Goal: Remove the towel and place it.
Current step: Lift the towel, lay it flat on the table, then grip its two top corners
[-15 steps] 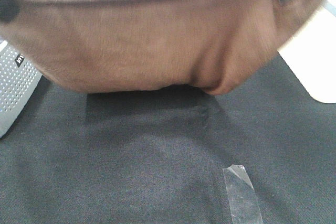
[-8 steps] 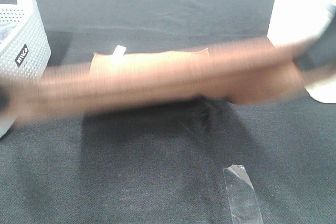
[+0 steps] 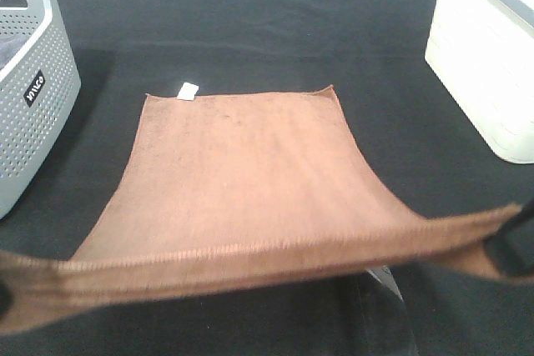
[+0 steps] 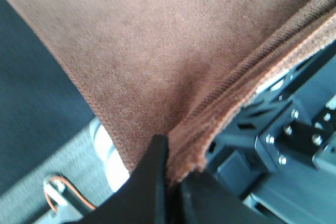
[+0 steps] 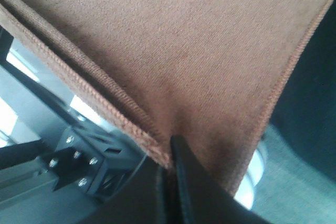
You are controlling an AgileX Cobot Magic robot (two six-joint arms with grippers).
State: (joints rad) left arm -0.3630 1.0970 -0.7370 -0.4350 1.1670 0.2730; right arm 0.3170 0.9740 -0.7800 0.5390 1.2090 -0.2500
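My left gripper point(image 4: 170, 153) is clamped tight on one near corner of the towel point(image 3: 242, 172), the stitched hem pinched right between the black tips. My right gripper point(image 5: 170, 148) is closed just as hard on the other near corner, brown plush bunching where I bite it. Between the two the near edge is pulled into a taut, raised band across the front of the high view, sagging a little in the middle. The far half of the towel lies flat on the black table cloth point(image 3: 250, 22), its white tag point(image 3: 190, 89) at the far left corner. The cloth slopes up from there to my grip. A grey perforated basket point(image 3: 33, 114) stands off to my left, well apart from the towel, and a white basket point(image 3: 488, 72) stands to my right.
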